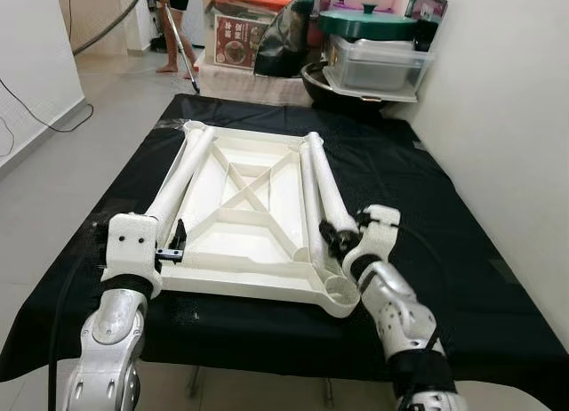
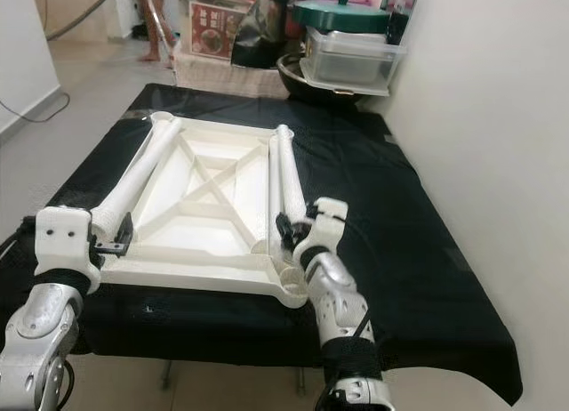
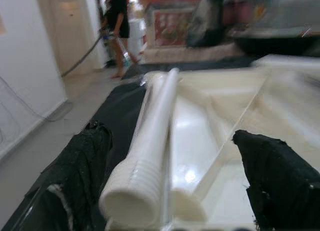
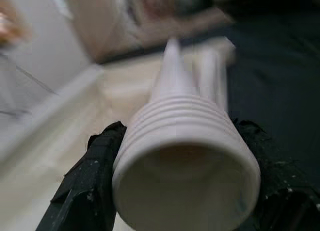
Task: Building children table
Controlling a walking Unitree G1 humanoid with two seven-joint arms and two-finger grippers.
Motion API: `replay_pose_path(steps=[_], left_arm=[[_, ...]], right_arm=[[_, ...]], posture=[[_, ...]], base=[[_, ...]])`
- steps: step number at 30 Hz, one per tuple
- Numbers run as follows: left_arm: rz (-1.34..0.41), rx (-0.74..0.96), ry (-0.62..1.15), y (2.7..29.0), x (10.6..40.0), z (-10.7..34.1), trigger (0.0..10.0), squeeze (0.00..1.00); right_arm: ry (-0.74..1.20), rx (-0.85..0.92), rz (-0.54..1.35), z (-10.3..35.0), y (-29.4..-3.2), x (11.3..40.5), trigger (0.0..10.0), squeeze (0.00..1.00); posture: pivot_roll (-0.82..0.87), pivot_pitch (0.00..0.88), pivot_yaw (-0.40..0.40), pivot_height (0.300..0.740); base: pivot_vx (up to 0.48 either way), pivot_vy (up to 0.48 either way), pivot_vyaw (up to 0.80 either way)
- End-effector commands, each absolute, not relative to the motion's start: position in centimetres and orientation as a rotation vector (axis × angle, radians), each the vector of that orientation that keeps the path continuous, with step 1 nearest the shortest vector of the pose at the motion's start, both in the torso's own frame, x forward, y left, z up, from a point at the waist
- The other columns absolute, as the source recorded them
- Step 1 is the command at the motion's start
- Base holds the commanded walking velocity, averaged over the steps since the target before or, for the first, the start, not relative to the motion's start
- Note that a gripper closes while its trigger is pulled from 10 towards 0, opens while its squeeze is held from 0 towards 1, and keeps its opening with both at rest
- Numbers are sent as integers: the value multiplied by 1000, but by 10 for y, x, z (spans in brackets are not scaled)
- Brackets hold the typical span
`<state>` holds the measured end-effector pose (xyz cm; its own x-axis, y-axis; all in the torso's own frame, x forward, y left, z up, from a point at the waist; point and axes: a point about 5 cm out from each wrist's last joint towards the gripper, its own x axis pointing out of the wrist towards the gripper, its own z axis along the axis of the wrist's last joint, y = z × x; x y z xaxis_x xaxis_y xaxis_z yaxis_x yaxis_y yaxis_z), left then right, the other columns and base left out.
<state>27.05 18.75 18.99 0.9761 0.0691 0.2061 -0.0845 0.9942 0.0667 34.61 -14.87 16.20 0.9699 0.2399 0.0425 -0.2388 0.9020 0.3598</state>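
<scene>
Leg [image 1: 322,181] lies lengthwise, threaded end in right tool [image 1: 335,236].

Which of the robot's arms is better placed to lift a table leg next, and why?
The right. Its right claw is already closed around the threaded end of the right white plastic table leg. The left claw is open, only straddling the left white plastic table leg.

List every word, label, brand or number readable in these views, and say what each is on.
No text can be read.
Red printed box at the far end of the black cloth: it carries a picture and print, too small and blurred to read.
White table top and its white legs: no markings visible.
</scene>
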Motion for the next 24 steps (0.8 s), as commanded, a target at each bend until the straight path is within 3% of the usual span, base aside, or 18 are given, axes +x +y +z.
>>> replay_pose_path(steps=[1,7,14,15,16,18,19,21,24], left_arm=[[12,-24,-196,185,273,191,10000,0],[-118,-298,-236,180,276,205,10000,0],[-148,-375,-234,176,277,205,10000,0],[-192,-500,-245,174,276,207,10000,0],[-192,-500,-245,174,276,207,10000,0],[-274,-760,-297,171,273,214,10000,0],[-274,-760,-297,171,273,214,10000,0],[-350,-962,-306,169,271,213,10000,0],[-395,-1112,-287,166,270,207,10000,0]], right_arm=[[-79,432,356,182,-149,345,0,0],[-110,583,509,190,-151,335,0,0],[-97,662,501,187,-150,335,0,0],[-95,700,529,187,-147,332,0,0],[-95,700,529,187,-147,332,0,0],[-83,792,602,186,-143,327,0,0],[-83,792,602,186,-143,327,0,0],[-71,908,675,187,-139,321,0,0],[-56,981,778,189,-132,314,0,0]], posture=[[74,0,-136,740],[70,0,-136,740],[70,0,-136,740],[70,0,-136,740],[70,0,-136,740],[72,0,-137,740],[72,0,-137,740],[70,0,-137,740],[69,0,-137,740]], base=[[0,0,0],[0,0,0],[0,0,0],[0,0,0],[0,0,0],[0,0,0],[0,0,0],[0,0,0],[0,0,0]])
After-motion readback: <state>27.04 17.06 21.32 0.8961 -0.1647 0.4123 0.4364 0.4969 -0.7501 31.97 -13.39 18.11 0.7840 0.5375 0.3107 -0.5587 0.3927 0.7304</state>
